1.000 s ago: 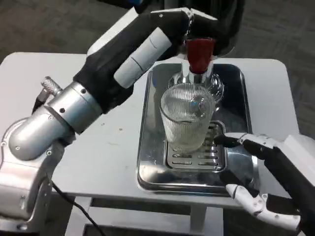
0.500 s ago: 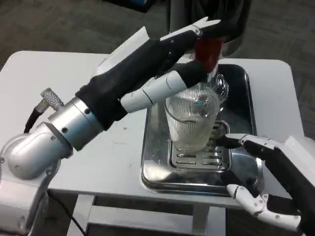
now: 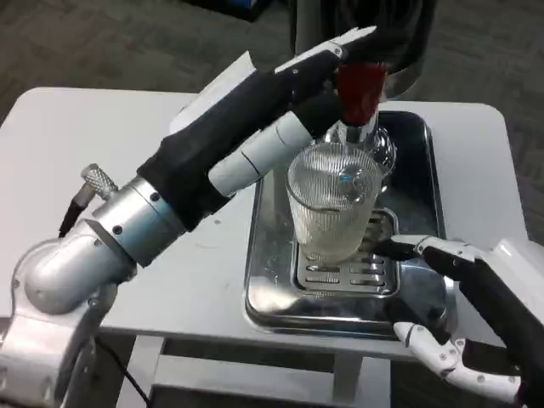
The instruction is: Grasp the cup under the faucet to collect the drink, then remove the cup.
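Ribbed clear glass, the cup (image 3: 331,204) stands upright on the slotted drip grate of the steel tray (image 3: 272,289), under the red-handled faucet (image 3: 360,93). Left robot hand (image 3: 297,93) reaches at the handle; its grip is unclear. Right robot hand (image 3: 463,310) waits open beside the cup.

A single head view looks steeply down from above and behind the arms, facing forward over the white table (image 3: 102,136). It sits close: the left hand (image 3: 280,102) reaches away across the middle, the right hand (image 3: 476,314) enters at the lower near corner.
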`<state>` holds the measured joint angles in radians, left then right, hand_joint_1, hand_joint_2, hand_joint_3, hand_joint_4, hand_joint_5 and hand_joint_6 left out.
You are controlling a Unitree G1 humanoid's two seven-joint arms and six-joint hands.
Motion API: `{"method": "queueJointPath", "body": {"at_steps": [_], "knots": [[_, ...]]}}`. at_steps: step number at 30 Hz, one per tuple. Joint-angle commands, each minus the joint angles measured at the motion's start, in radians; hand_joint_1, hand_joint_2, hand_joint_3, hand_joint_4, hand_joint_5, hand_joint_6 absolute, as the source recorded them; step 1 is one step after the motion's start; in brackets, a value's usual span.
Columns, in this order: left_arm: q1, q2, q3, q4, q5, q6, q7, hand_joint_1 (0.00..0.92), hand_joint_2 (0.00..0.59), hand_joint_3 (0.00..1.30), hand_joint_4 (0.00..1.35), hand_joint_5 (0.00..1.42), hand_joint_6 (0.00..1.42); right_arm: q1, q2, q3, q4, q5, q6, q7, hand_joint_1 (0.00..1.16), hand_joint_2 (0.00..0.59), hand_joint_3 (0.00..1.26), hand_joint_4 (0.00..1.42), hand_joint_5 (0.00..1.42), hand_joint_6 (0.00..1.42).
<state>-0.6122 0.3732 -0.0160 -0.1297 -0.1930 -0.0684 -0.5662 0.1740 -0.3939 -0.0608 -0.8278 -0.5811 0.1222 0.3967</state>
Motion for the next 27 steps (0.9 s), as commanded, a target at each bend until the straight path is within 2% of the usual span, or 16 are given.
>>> {"method": "queueJointPath", "body": {"at_steps": [1,6,18,27], "knots": [[0.011,-0.014,0.019,0.028,-0.04,0.032,-0.003,0.0,0.095,0.12,0.03,0.09,0.02,0.012,0.004,-0.004,-0.011,0.009,-0.004,-0.007,0.42,0.461,0.28,0.25,0.21,0.15],[0.0,0.002,0.014,0.035,-0.041,0.017,-0.026,0.0,0.098,0.11,0.03,0.09,0.02,0.012,0.004,-0.005,-0.012,0.009,-0.004,-0.007,0.42,0.461,0.28,0.25,0.21,0.15],[-0.02,0.041,-0.014,0.044,-0.016,-0.038,-0.095,0.0,0.107,0.28,0.16,0.19,0.08,0.006,0.006,0.003,-0.008,0.006,-0.002,-0.007,0.42,0.461,0.28,0.25,0.21,0.15],[-0.032,0.094,-0.027,0.072,0.05,-0.152,-0.113,0.0,0.108,0.32,0.18,0.22,0.1,-0.011,0.007,0.009,-0.004,0.003,0.006,-0.005,0.42,0.461,0.28,0.25,0.21,0.15]]}}
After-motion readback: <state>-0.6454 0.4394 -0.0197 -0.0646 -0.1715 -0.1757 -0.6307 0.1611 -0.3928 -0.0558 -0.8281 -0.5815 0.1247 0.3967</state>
